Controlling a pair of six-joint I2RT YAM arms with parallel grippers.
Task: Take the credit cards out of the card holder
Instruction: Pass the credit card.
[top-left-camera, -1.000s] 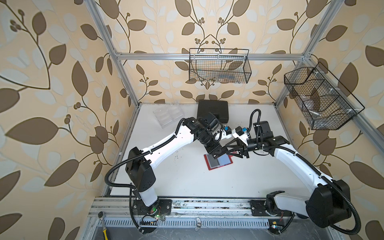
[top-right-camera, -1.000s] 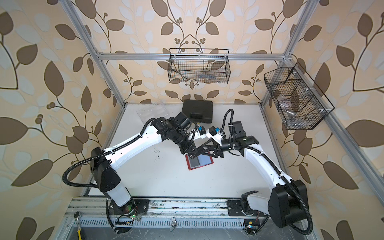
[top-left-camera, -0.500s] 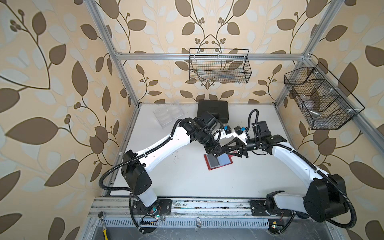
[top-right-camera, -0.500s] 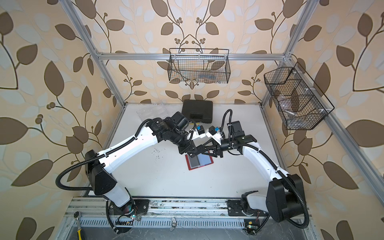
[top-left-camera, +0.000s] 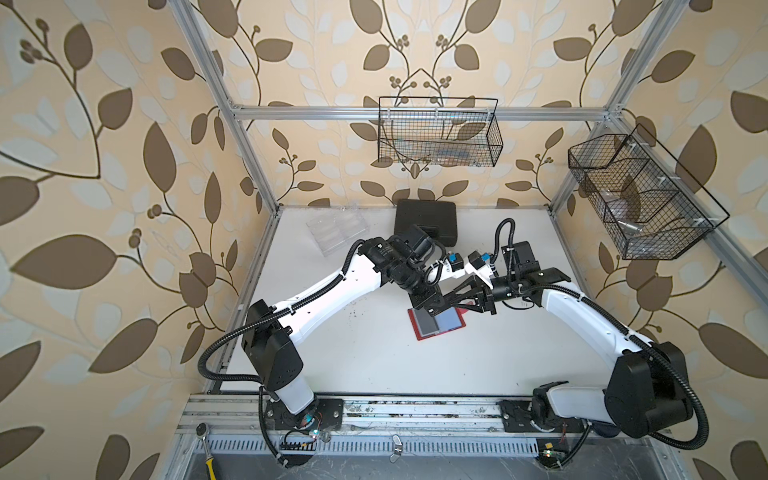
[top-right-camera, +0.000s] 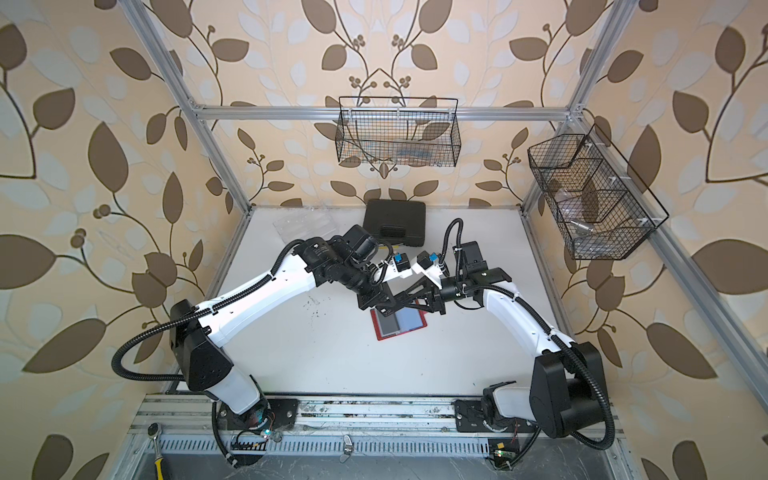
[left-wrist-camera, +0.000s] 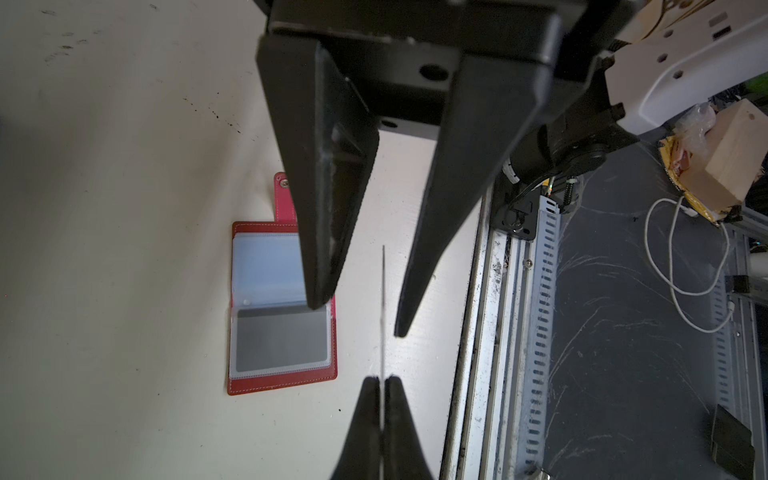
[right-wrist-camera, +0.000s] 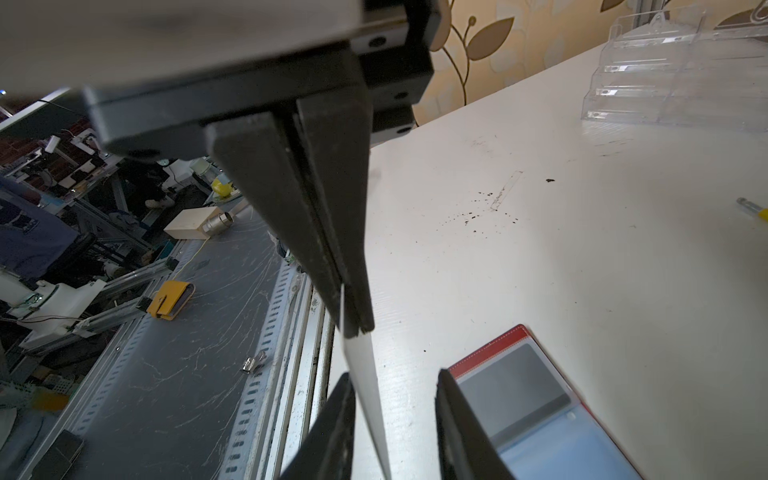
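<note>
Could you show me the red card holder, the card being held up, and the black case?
card holder (left-wrist-camera: 282, 384): left wrist view, its red stitched border.
card (right-wrist-camera: 362, 374): right wrist view, its pale face.
black case (top-left-camera: 426, 220): a top view, middle of lid.

Wallet (top-left-camera: 437, 323) was red, white stitching round edge. Sleeves (left-wrist-camera: 266, 257) bluish-grey, one darker grey. Strap (left-wrist-camera: 284, 195) pinker red. Card (right-wrist-camera: 365, 395) showed only pale, edge-on. Left gripper (left-wrist-camera: 380, 380) black, right gripper (left-wrist-camera: 359, 320) black. Arms (top-left-camera: 324, 295) white, black joints. Table (top-left-camera: 374, 357) white, dark specks. Walls (top-left-camera: 104, 166) beige, brown and pale leaf-and-vine pattern. Case (top-left-camera: 424, 216) black. Baskets (top-left-camera: 440, 133) black wire. Tray (top-left-camera: 338, 230) clear.
</note>
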